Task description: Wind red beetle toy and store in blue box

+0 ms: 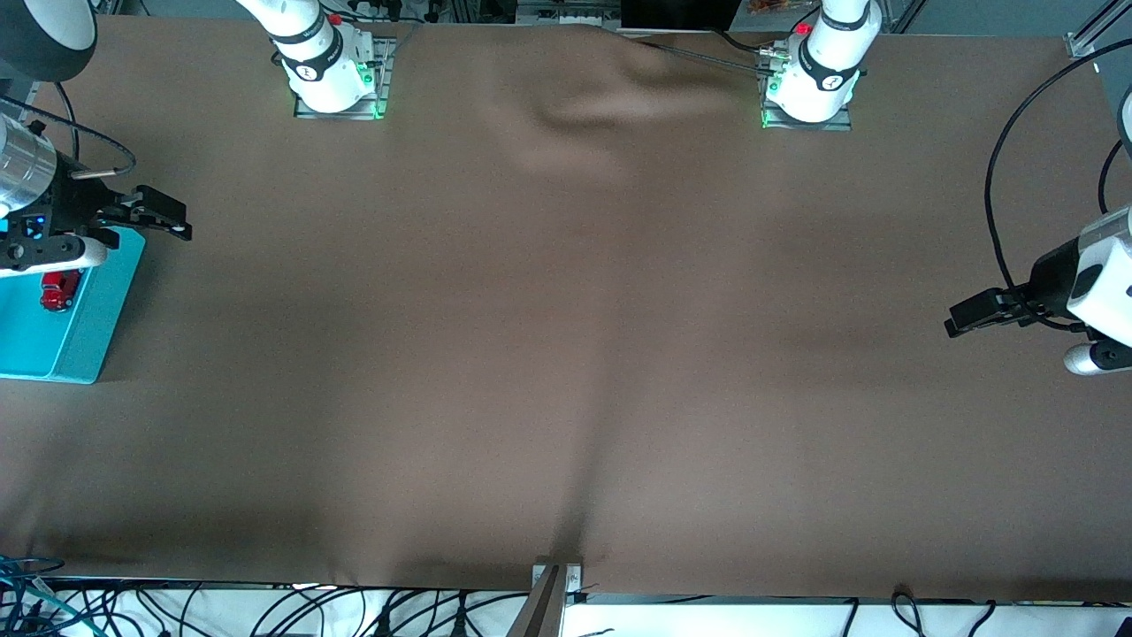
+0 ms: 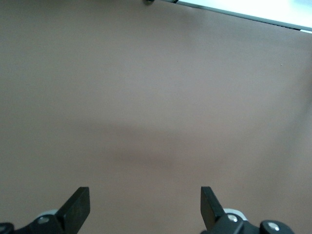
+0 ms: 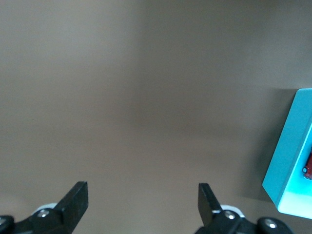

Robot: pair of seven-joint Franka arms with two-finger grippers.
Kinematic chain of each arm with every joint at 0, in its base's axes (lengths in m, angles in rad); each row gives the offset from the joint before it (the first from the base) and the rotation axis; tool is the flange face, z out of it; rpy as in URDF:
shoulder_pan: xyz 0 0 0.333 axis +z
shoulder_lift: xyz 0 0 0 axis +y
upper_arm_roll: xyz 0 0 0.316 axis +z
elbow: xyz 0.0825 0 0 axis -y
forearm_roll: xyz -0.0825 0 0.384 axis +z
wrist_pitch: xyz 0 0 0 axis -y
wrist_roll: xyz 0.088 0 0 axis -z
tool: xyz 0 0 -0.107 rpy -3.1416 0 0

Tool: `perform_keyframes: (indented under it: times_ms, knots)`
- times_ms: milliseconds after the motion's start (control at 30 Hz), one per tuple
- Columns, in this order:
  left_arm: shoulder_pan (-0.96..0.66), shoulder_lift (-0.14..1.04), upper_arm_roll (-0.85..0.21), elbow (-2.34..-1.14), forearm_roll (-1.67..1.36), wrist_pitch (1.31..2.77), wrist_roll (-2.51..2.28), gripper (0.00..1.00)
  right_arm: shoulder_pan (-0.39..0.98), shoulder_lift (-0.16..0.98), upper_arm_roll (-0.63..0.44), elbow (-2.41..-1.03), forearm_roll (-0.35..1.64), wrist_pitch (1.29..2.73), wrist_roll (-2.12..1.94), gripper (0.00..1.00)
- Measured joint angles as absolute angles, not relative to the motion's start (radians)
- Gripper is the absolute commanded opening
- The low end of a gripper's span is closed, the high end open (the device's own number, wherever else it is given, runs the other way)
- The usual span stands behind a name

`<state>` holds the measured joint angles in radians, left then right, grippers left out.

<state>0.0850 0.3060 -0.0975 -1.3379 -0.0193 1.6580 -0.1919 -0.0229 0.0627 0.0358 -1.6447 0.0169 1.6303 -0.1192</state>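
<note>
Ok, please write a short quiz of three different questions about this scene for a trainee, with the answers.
1. True or false: the red beetle toy lies inside the blue box.
2. Multiple choice: the blue box stands at
A. the left arm's end of the table
B. the right arm's end of the table
C. the middle of the brown table cover
3. Short answer: how do the fingers of the left gripper and the right gripper stand, and do they hold anything?

Key
1. True.
2. B.
3. Both are open and empty; the right gripper is beside the box, the left gripper is over the bare cover at its own end.
</note>
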Motion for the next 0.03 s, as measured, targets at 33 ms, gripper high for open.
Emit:
perform_keyframes:
  times_ms: [33]
  knots:
    - [0.086, 0.306, -0.097, -1.338, -0.019, 1.656, -0.192, 1.00, -0.021, 0.063, 0.037, -1.645, 0.017, 1.630, -0.119, 1.00]
